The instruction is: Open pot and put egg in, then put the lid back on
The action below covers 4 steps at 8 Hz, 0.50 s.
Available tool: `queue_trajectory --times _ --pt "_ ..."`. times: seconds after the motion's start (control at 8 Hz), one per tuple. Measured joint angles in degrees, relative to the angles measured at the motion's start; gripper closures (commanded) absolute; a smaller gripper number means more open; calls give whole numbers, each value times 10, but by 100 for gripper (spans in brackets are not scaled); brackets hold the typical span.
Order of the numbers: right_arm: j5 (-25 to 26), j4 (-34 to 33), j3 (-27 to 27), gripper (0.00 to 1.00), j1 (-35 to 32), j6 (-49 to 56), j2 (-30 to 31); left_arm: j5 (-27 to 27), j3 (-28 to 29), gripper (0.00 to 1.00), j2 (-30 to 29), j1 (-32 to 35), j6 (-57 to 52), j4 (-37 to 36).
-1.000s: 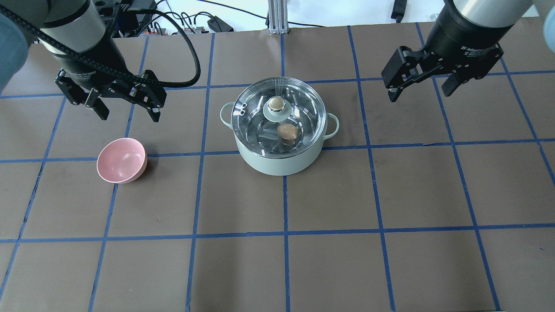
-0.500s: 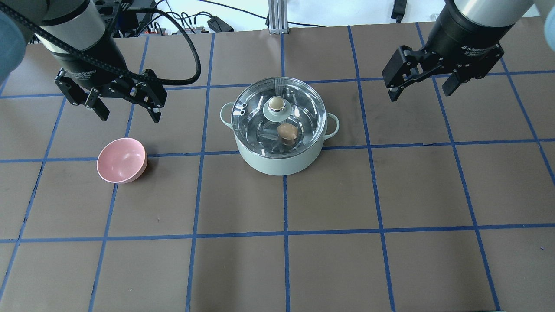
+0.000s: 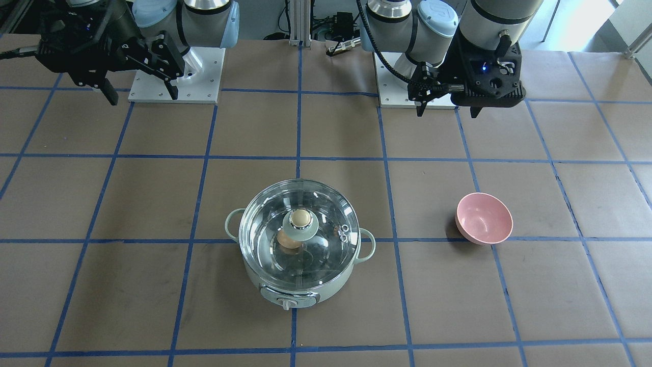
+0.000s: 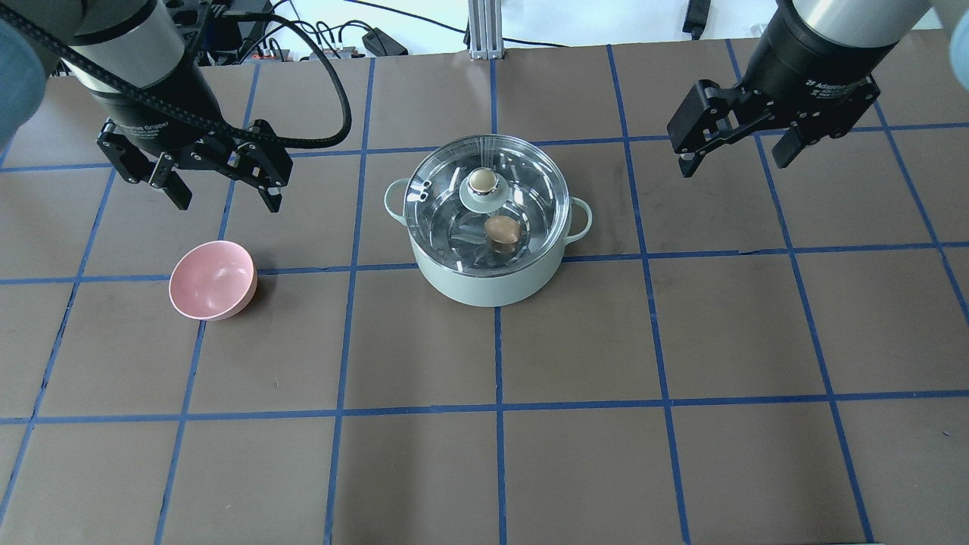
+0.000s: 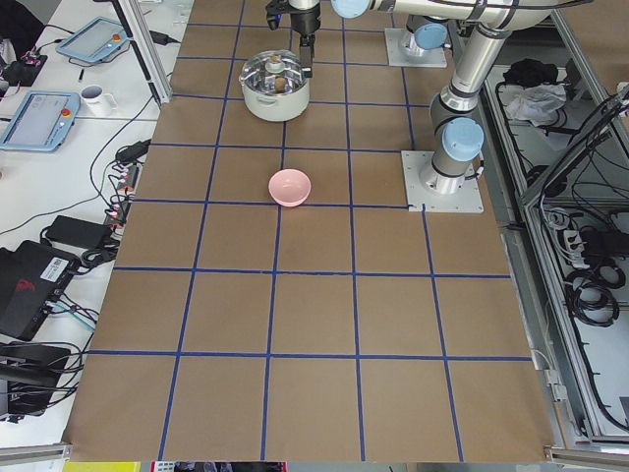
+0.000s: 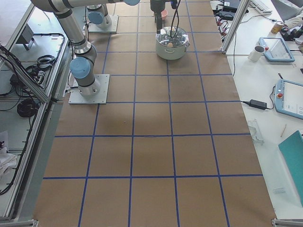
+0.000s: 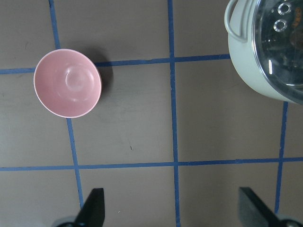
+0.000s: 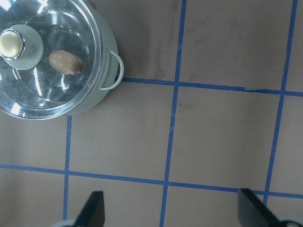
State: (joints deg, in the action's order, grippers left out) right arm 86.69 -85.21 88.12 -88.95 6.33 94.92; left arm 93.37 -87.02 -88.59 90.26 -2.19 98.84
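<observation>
Pot (image 4: 492,284), egg (image 4: 502,230) inside, sits between left pincer (image 4: 227,201) and right pincer (image 4: 733,165).

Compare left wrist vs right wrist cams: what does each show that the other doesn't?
Left wrist only: the pink bowl, empty, standing apart from the pot. Right wrist only: the egg inside the pot under the lid, and the lid's beige knob. Both: the pot with lid on, the taped table, and an open end effector at the bottom edge: left end effector in one, right end effector in the other.
</observation>
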Motion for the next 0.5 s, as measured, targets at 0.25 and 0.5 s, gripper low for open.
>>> queue_trajectory --times 0.25,0.5 --pt "0 0 0 0 0 0 0 2 -2 0 0 0 1 -7" --pt "0 0 0 0 0 0 -1 2 -4 0 0 0 1 -12"
